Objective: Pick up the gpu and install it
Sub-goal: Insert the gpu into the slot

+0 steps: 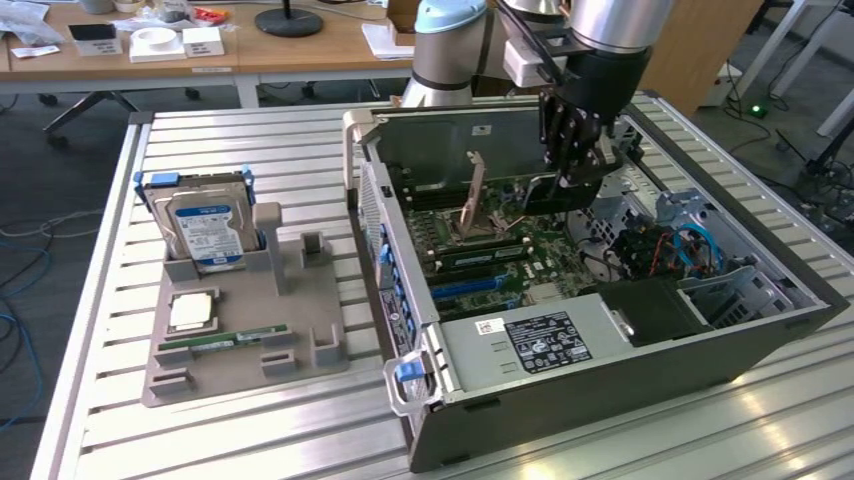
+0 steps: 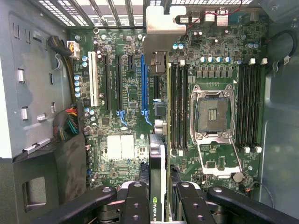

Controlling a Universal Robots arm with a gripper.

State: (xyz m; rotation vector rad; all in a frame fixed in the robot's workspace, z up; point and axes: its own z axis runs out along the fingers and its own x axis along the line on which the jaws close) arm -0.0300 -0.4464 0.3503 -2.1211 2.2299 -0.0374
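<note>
My gripper [image 1: 577, 160] hangs inside the open computer case [image 1: 601, 380], above the motherboard [image 1: 507, 250]. It is shut on the gpu [image 1: 561, 192], a thin dark card held on edge. In the wrist view the gpu [image 2: 157, 163] runs edge-on away from the gripper [image 2: 161, 198], between two black fingers [image 2: 136, 203]. Its silver end bracket [image 2: 161, 23] sits at the far end by the case's rear wall. The card hovers just beside the long blue slot [image 2: 143, 79], apart from the board.
An open processor socket [image 2: 212, 112] with memory slots on both sides lies beside the card. Its raised latch [image 1: 471, 200] stands up near the gripper. Cables [image 1: 667, 250] are bunched at the case's right end in the exterior view. Outside, a grey tray [image 1: 314, 345] holds a hard drive [image 1: 207, 225], a chip [image 1: 191, 310] and a green memory stick [image 1: 227, 340].
</note>
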